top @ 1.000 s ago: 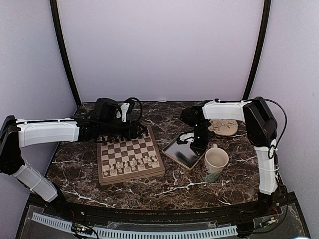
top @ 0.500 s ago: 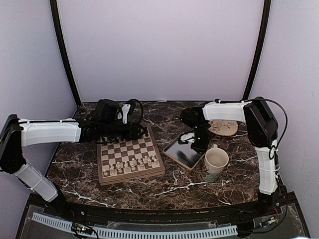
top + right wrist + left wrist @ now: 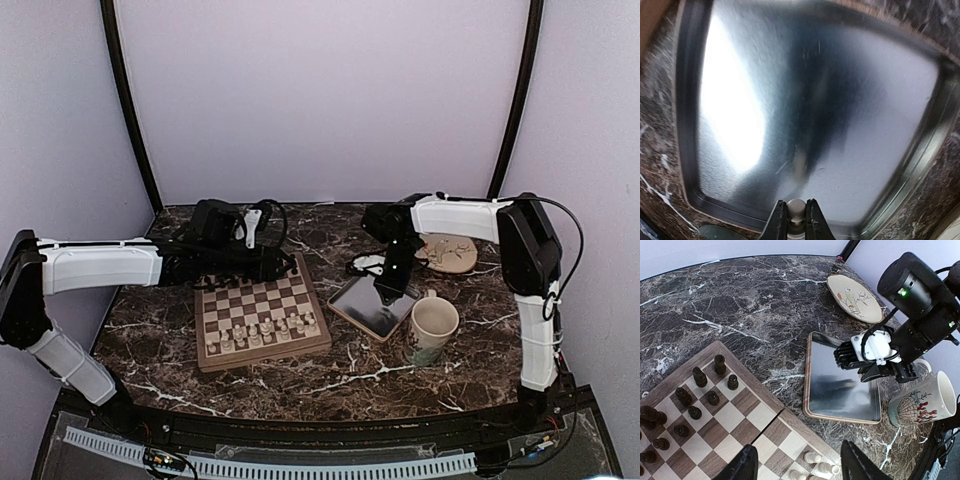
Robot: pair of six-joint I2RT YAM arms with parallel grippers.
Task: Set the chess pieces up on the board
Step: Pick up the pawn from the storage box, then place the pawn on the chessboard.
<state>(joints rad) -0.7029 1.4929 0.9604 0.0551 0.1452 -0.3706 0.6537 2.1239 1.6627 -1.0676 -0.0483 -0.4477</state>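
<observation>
Closest to the arms' bases, a white patterned mug [image 3: 433, 330] stands on the dark marble desk [image 3: 380, 375], just beside the near right corner of a grey metal tray [image 3: 358, 305]. Left of them lies the board [image 3: 268, 356], with the cream chess pieces [image 3: 262, 333] lined up in its two nearest rows. The left wrist view shows dark chessmen [image 3: 695, 395] on the far rows. The right gripper [image 3: 388, 291] hangs over the tray pointing down. Its fingers [image 3: 777, 222] are pinched tight on a small cream piece [image 3: 796, 208], whose round head shows between them. It sits low over the tray's floor, close to the rim, and I can't tell whether it touches. The left gripper [image 3: 278, 262] reaches in from the left and hovers over the board's far edge, its jaws spread wide with nothing between them. Farther back a patterned plate [image 3: 447, 254] lies behind the tray.
</observation>
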